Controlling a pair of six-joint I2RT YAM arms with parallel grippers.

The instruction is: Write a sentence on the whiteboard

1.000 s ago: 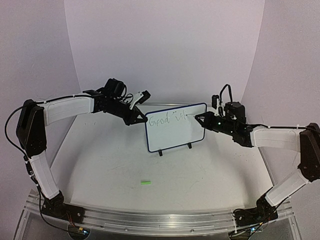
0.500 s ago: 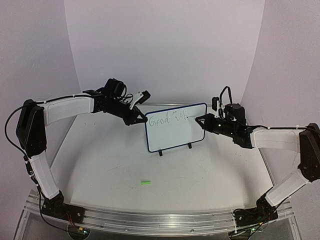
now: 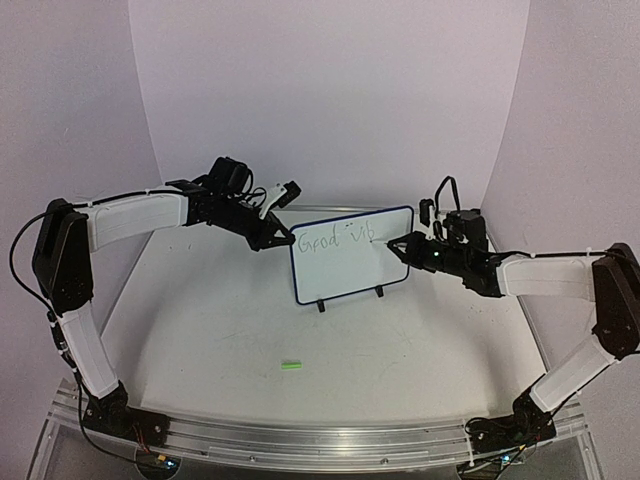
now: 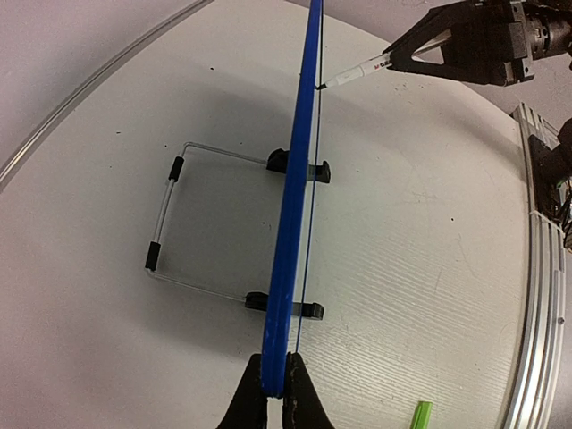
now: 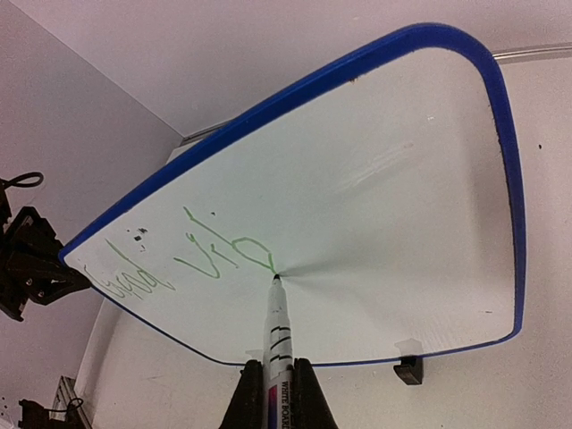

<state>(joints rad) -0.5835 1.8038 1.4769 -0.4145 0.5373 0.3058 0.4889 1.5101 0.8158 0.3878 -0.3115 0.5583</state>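
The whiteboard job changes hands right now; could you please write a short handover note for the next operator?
Left gripper: shut on the whiteboard rim, steadying it upright on the table.
Right gripper: shut on the marker, tip touching the board.
Done: the sentence reads "Good vib" so far, in green.
Left: finish that word and write the rest.

Soft, diffuse light; faint shadow beside whiteboard (image 4: pixel 288 268) on tabletop (image 4: pixel 429 268) (wrist views fisheye-bent at edges, top view slightly grainy).
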